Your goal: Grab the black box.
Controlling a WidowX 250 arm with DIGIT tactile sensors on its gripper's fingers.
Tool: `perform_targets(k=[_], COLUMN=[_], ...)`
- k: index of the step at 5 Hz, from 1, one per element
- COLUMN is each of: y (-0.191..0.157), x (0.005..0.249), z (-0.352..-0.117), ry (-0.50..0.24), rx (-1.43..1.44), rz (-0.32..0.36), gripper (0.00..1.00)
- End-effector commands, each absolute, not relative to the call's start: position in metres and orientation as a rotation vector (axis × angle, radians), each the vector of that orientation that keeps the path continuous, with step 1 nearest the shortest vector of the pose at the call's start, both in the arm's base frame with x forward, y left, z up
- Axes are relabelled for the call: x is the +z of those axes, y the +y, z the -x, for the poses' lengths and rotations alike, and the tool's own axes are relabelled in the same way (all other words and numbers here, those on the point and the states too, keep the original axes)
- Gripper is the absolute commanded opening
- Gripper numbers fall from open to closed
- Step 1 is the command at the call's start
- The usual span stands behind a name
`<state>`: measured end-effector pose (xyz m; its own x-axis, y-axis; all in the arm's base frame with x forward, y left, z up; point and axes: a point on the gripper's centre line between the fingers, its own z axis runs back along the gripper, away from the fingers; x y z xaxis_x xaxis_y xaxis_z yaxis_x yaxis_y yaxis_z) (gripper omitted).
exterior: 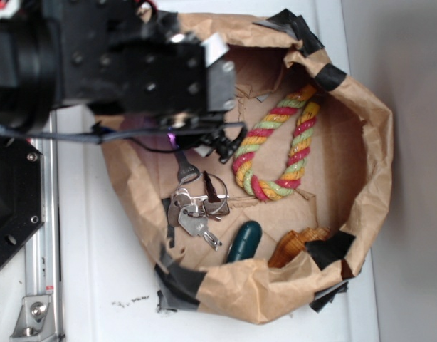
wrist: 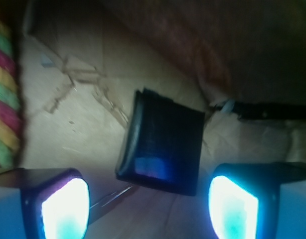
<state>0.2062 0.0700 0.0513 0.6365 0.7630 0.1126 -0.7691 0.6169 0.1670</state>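
Hovering over the paper bag (exterior: pixel 361 142), the gripper (wrist: pixel 149 201) shows its two lit fingertips (wrist: pixel 66 209) spread wide apart at the bottom of the wrist view, nothing between them. And there's the black box (wrist: pixel 163 142), lying on the brown paper floor just ahead of the gap between the fingertips, turned slightly askew, its rounded left edge catching the blue glow. It touches neither pad; bare paper shows on both sides of it.

To the box's left there is a good stretch of creased, torn paper before the coloured rope (wrist: pixel 4 94) runs along the left edge of the wrist view. Behind and to the right, the bag's wall rises in shadow, close to the box's far corner.

From the exterior camera, the arm (exterior: pixel 112 60) covers the bag's upper left corner, so the box itself is hidden there. The rope (exterior: pixel 275 146) loops through the middle of the bag, a bunch of keys (exterior: pixel 197 206) lies toward the lower left edge, a dark green capsule (exterior: pixel 245 240) sits by the bottom rim, and black tape (exterior: pixel 331 249) patches the rolled rim in several spots.
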Motion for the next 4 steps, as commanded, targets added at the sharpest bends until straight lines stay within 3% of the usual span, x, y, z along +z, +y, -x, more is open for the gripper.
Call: perform_targets(k=[1, 3, 4], y=[0.104, 0.125, 0.130], x=[0.056, 0.038, 0.038], z=[-0.195, -0.206, -0.208], ry=[-0.081, -0.122, -0.132], rx=[1.004, 1.013, 0.992], rz=[-0.199, -0.092, -0.120], gripper=[1.00, 1.00, 1.00])
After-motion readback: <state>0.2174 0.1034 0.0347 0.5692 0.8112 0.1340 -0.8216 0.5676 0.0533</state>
